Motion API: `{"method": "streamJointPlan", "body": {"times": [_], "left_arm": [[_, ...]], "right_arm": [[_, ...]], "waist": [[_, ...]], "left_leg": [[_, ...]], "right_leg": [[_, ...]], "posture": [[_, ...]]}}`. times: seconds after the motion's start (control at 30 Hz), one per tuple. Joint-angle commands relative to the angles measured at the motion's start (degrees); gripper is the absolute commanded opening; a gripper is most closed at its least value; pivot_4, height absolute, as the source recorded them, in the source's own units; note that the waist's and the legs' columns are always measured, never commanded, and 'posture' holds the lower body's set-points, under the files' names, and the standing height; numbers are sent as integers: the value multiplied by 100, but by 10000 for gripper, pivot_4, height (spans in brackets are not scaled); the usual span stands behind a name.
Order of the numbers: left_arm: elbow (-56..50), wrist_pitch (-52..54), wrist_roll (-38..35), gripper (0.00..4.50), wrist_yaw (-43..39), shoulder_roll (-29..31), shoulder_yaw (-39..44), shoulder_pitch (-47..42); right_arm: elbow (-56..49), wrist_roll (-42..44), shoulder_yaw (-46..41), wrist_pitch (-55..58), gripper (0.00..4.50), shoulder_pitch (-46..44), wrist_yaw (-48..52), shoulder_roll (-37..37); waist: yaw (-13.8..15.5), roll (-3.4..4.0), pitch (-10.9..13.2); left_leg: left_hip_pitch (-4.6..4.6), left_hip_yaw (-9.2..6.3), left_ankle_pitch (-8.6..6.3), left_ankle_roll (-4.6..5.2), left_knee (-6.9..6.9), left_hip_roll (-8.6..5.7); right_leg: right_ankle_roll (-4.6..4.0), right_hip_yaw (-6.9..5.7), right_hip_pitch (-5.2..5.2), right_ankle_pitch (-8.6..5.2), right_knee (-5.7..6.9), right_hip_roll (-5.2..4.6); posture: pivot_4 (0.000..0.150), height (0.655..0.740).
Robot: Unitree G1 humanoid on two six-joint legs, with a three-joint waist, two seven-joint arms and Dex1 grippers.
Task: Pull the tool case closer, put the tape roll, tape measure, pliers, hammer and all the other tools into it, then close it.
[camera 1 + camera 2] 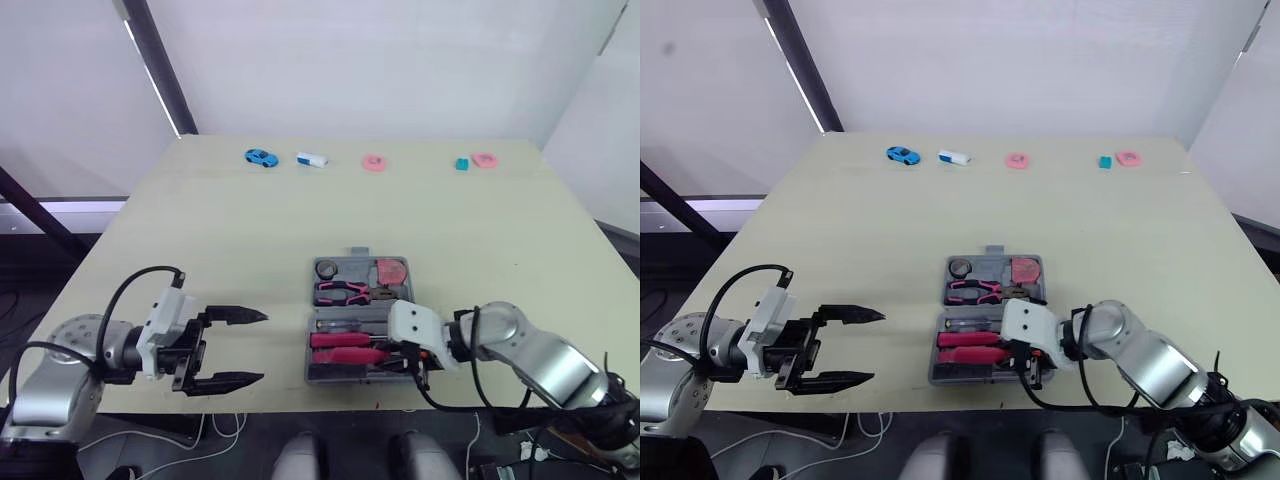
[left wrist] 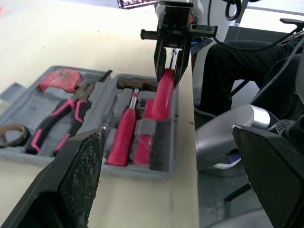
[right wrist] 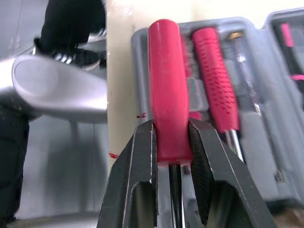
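Right gripper (image 3: 170,130) pinches the red-handled tool (image 3: 167,80). Its long axis runs along the front slot of the tool case (image 1: 357,253), at the near edge of the table (image 1: 200,230). Left gripper (image 1: 263,347) is spread, beside the case's left.

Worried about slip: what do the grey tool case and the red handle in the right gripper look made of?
The tool case: likely moulded plastic, matte grey, with shaped recesses. The red handle, clamped by the right gripper: probably hard plastic, smooth and slightly glossy; a rubber coating can't be excluded.
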Motion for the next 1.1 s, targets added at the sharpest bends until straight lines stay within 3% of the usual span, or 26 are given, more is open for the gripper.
{"method": "streamJointPlan", "body": {"times": [0.03,0.57,0.9,0.97,1.07,1.1], "left_arm": [[-147,-135,-28,45000,-280,162,89,53],[-262,-150,-47,45000,-242,341,125,213],[-296,-103,-60,45000,-182,355,151,191],[-292,-93,-65,45000,-180,353,147,177],[-288,-78,-67,45000,-173,348,134,159],[-291,-71,-68,45000,-169,347,131,155]], "right_arm": [[3,-340,276,100,3887,-172,-48,-20],[428,-878,1159,784,3887,-708,-422,997],[599,-1021,1273,680,3887,-749,-420,1145],[573,-1013,1245,629,14292,-739,-371,1106],[510,-923,1122,527,26001,-686,-285,1083],[495,-911,1062,510,27675,-668,-292,1085]], "waist": [[8,-3,0],[-3,-7,-2],[-14,-7,-3],[-14,-8,-3],[-12,-9,-3],[-12,-8,-3]], "left_leg": [[-1,0,0,0,1,-1],[-1,7,0,0,1,0],[-1,7,0,0,1,0],[-1,7,0,0,1,0],[-1,7,0,0,1,0],[-1,7,0,0,0,0]], "right_leg": [[0,-1,0,0,0,-2],[-1,-2,-6,1,6,-6],[-1,-4,-7,1,7,-6],[-1,-4,-7,1,7,-6],[-1,-4,-7,1,6,-6],[-1,-4,-7,1,6,-6]], "posture": [[1500,7395],[1500,7395],[1500,7395],[1500,7395],[1500,7395],[1500,7395]]}}
